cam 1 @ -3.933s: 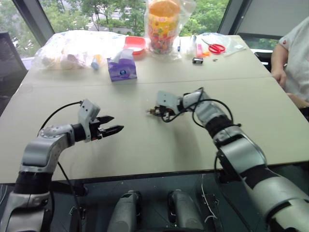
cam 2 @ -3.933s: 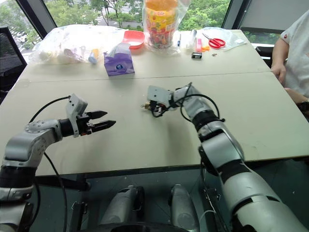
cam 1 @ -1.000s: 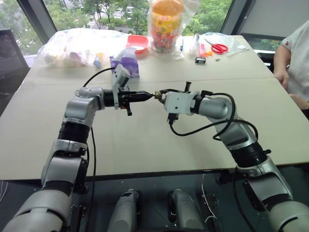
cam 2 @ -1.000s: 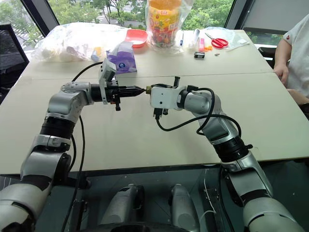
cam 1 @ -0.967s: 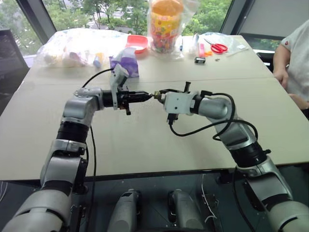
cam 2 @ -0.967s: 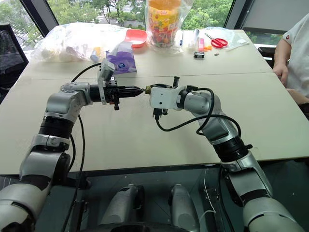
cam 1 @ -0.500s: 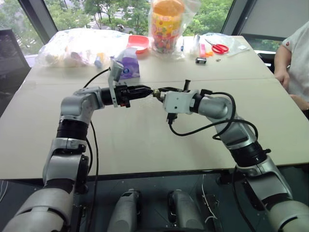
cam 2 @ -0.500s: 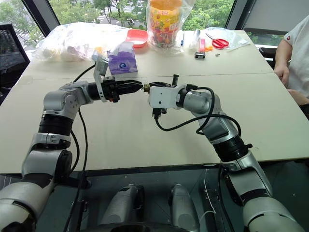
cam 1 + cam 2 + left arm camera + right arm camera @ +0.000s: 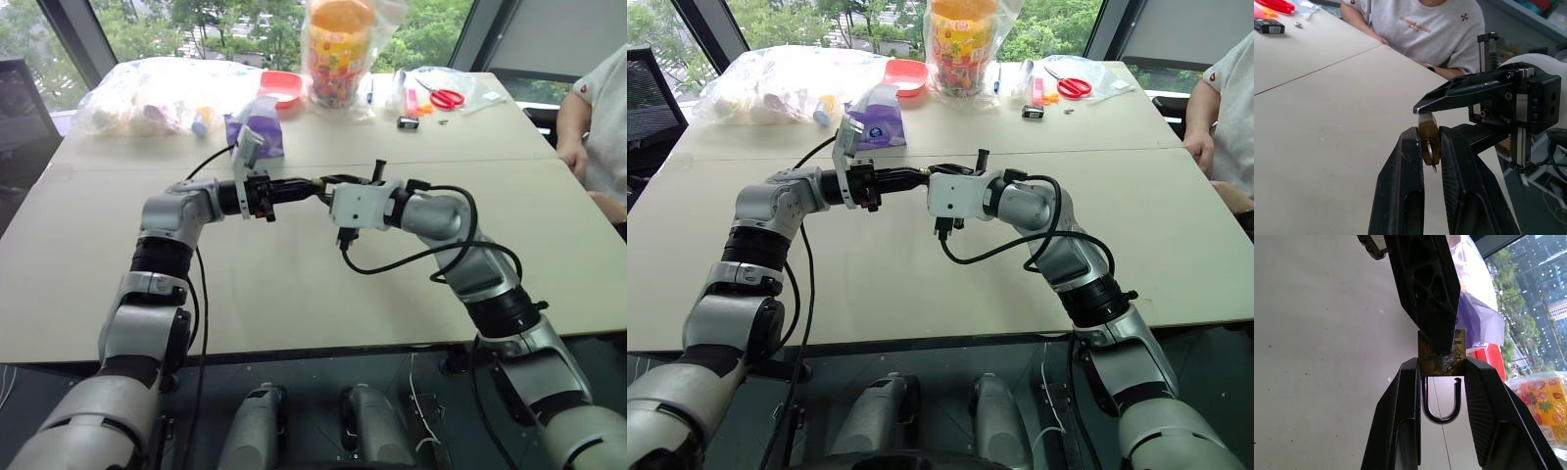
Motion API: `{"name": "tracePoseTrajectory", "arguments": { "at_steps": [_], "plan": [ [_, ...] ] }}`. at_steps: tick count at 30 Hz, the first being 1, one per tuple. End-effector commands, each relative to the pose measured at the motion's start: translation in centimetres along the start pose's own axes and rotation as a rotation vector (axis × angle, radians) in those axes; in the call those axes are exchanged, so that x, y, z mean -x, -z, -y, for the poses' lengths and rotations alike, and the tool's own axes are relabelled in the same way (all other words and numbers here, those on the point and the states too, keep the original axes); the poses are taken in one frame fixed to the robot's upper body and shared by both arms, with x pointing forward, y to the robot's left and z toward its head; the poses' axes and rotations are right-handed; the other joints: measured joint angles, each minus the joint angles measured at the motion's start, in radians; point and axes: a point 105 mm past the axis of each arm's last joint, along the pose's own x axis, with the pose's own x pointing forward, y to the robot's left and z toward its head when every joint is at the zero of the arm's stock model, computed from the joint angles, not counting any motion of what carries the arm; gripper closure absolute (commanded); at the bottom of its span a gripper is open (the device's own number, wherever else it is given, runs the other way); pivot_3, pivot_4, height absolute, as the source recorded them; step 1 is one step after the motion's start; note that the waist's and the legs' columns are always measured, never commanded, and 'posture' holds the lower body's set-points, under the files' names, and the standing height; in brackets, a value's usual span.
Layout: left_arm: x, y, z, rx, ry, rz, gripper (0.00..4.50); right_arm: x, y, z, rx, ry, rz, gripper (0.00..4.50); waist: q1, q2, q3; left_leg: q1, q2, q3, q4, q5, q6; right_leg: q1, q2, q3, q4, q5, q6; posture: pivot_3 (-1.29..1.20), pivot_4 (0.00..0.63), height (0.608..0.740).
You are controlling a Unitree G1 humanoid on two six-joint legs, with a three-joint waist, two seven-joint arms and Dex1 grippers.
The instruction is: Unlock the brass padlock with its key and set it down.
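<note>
Above the middle of the table my two grippers meet tip to tip. My right gripper is shut on the brass padlock. It pinches the body by its sides, and the silvery shackle hangs back between the fingers with one leg's tip just clear of the body. From the opposite side, my left gripper is closed around the padlock's far end. The thin key sticks out between its fingers. From the head, the padlock is a small speck between both fingertips.
At the table's far edge stand a purple tissue box, a red bowl, a bagged orange jar, red scissors and a small black object. A person sits at the right side.
The left gripper's fingers, wider half a second ago, have narrowed around the padlock's key end. The right arm and padlock have risen from nearer the table.
</note>
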Motion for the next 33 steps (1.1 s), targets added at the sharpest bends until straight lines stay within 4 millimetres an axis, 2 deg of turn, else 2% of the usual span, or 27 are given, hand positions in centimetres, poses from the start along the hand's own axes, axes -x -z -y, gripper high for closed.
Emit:
{"name": "tracePoseTrajectory", "arguments": {
  "at_steps": [1, 4, 6, 8, 10, 12, 15, 17, 23, 27, 33],
  "plan": [
    [-0.2, -1.1, 0.3, -0.061, 0.011, 0.005, 4.46, 0.4, -2.2, 1.7, 0.051, 0.059, 0.068, 3.81, 0.000, 0.000, 0.000, 0.000, 0.000, 0.000, 0.000, 0.000, 0.000, 0.000, 0.000, 0.000, 0.000, 0.000, 0.000, 0.00, 0.150, 0.740],
    [-0.1, -1.3, 0.2, -0.062, -0.001, 0.017, 4.46, 0.4, -2.2, 1.7, 0.045, 0.057, 0.070, 3.81, 0.001, 0.000, 0.000, 0.000, 0.000, 0.000, 0.000, 0.000, 0.000, 0.000, 0.000, 0.000, 0.000, 0.000, 0.000, 0.00, 0.150, 0.740],
    [0.0, -1.5, 0.2, -0.056, -0.005, 0.042, 4.50, 0.5, -2.2, 1.7, 0.012, 0.049, 0.081, 2.76, 0.000, 0.000, 0.000, 0.000, 0.000, 0.000, 0.000, 0.000, 0.000, 0.000, 0.000, 0.000, 0.000, 0.000, 0.000, 0.00, 0.150, 0.740],
    [0.3, -1.9, 0.1, -0.038, -0.009, 0.076, 4.50, 0.8, -1.7, 2.1, 0.019, 0.073, 0.051, 1.97, 0.000, 0.000, 0.000, 0.000, 0.000, 0.000, 0.000, 0.000, 0.000, 0.000, 0.000, 0.000, 0.000, 0.000, 0.000, 0.00, 0.150, 0.740],
    [0.7, -2.2, 0.3, -0.007, 0.005, 0.108, 4.50, 1.4, -1.1, 2.4, 0.005, 0.083, 0.016, 0.90, 0.001, 0.000, 0.000, 0.000, 0.000, 0.000, 0.000, 0.000, 0.000, 0.000, 0.000, 0.000, 0.000, 0.000, 0.000, 0.00, 0.150, 0.740],
    [1.3, -2.5, 0.6, 0.016, 0.030, 0.134, 4.50, 2.2, -1.0, 3.1, -0.100, 0.122, 0.024, 0.90, 0.001, 0.000, 0.000, 0.000, 0.000, 0.000, 0.000, 0.000, 0.000, 0.000, 0.000, 0.000, 0.000, 0.000, 0.000, 0.00, 0.150, 0.740],
    [1.6, -2.5, 0.8, 0.021, 0.040, 0.139, 4.50, 3.3, -1.6, 4.1, -0.352, 0.182, 0.084, 0.90, 0.001, 0.000, 0.000, 0.000, 0.000, 0.000, 0.000, 0.000, 0.000, 0.000, 0.000, 0.000, 0.000, 0.000, 0.000, 0.00, 0.150, 0.740],
    [1.5, -2.4, 1.1, 0.022, 0.053, 0.133, 4.50, 3.5, -1.8, 4.4, -0.432, 0.206, 0.095, 0.90, 0.001, 0.000, 0.000, 0.000, 0.000, -0.001, 0.000, 0.000, 0.000, 0.000, 0.000, 0.000, 0.001, 0.000, 0.000, 0.00, 0.150, 0.740],
    [1.1, -2.2, 1.7, 0.027, 0.085, 0.128, 4.50, 3.1, -2.0, 4.3, -0.478, 0.214, 0.085, 0.90, 0.002, 0.000, 0.000, 0.000, 0.000, -0.001, 0.001, 0.000, 0.000, 0.000, 0.000, 0.000, 0.001, 0.000, 0.000, 0.00, 0.150, 0.740],
    [1.1, -2.4, 2.4, 0.020, 0.121, 0.126, 4.50, 2.8, -1.4, 4.0, -0.484, 0.214, 0.061, 0.90, 0.000, 0.000, 0.000, 0.000, 0.000, -0.001, 0.001, 0.000, 0.000, 0.000, 0.000, 0.000, 0.001, 0.000, 0.000, 0.00, 0.150, 0.740],
    [1.3, -1.8, 2.5, 0.012, 0.115, 0.105, 4.50, 2.8, -0.6, 4.1, -0.498, 0.218, 0.044, 0.90, 0.000, 0.000, 0.000, 0.000, 0.000, 0.000, 0.001, 0.000, 0.000, 0.000, 0.000, 0.000, 0.001, 0.000, 0.000, 0.00, 0.150, 0.740]
  ]
}}
